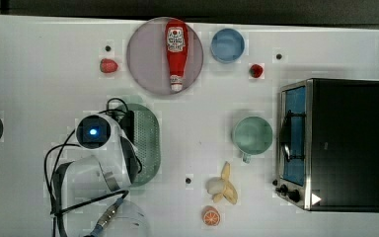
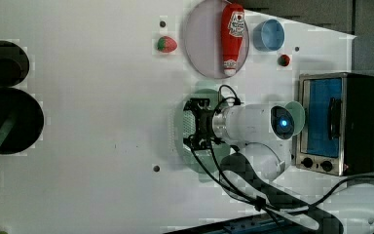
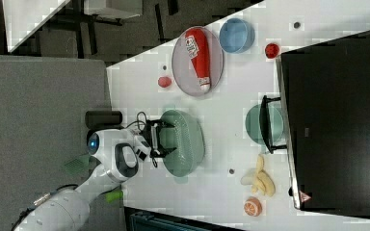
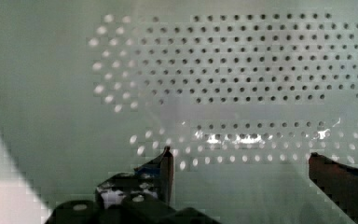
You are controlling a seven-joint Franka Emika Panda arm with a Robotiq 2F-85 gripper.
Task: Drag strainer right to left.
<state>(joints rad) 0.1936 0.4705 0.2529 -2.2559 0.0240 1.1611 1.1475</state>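
Observation:
The strainer is a pale mint-green oval colander with a perforated bottom, lying left of centre on the white table in the top view. It also appears in the left view and the right view. My gripper hangs over its bowl, reaching in from the top view's left side. In the wrist view the strainer's holed bottom lies close below my gripper. The dark fingers stand wide apart, open, with nothing between them. Whether the tips touch the plastic I cannot tell.
A ketchup bottle lies on a grey plate, with a blue bowl beside it. A mint cup, banana, orange half and two strawberries lie around. A toaster oven stands at the top view's right.

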